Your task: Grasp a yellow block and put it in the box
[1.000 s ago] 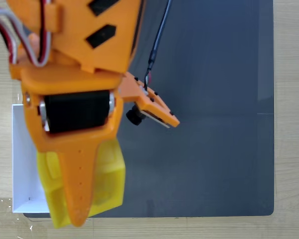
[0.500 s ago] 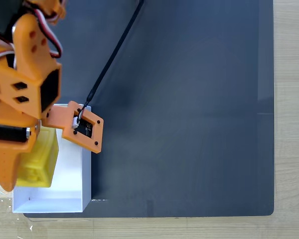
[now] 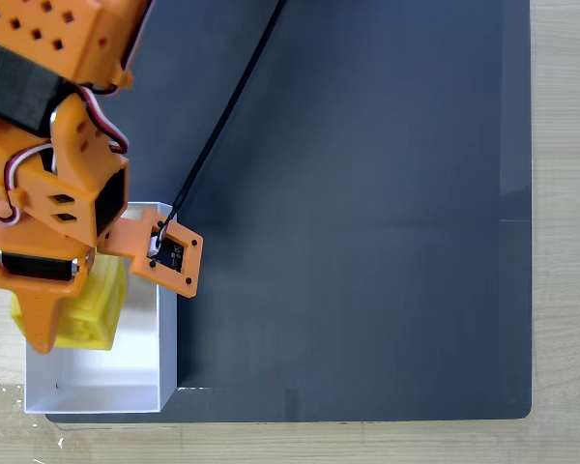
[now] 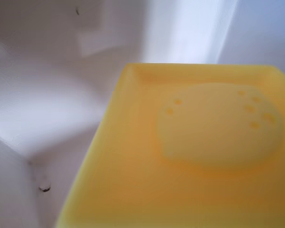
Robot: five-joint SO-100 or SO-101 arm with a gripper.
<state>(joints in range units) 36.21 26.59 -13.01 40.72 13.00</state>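
Observation:
In the fixed view the yellow block [image 3: 89, 314] sits between the jaws of my orange gripper [image 3: 63, 327], which is shut on it. Block and gripper hang inside the outline of the white box [image 3: 140, 372], over its upper left part. One pointed orange finger [image 3: 41, 324] lies along the block's left side; the other finger is hidden beneath the arm. The wrist view shows the yellow block [image 4: 204, 156] very close, its round stud facing the camera, with the box's white walls and floor [image 4: 52, 104] behind it. Whether the block touches the floor I cannot tell.
The box stands at the lower left corner of a dark grey mat [image 3: 367, 213] on a light wooden table [image 3: 565, 232]. A black cable [image 3: 222, 121] runs from the top down to the orange camera mount [image 3: 166, 253] over the box's right wall.
The arm has swung left from over the mat's edge to over the box. Since half a second ago, gripper and block have shifted slightly right and sunk deeper into the box.

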